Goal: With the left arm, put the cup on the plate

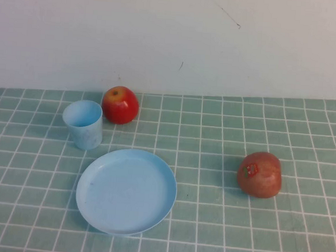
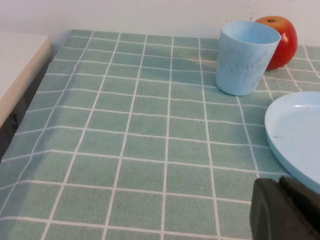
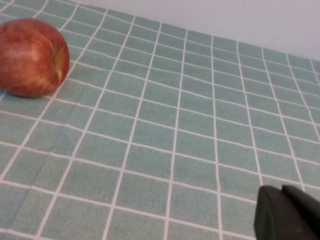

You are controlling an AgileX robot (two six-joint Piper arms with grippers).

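cup (image 2: 246, 56) — far ahead of left gripper (image 2: 286, 210)

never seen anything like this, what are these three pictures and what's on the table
A two-armed robot photographs one table three ways. One camera looks down from above; neither arm shows there. It shows a pale blue cup, a pale blue plate, a red apple behind the cup, and a second apple with a sticker to the right, on a green checked tablecloth. The other two cameras ride on the wrists; the dark shape in each corner is that arm's claw: left claw, right claw. Nothing is held.
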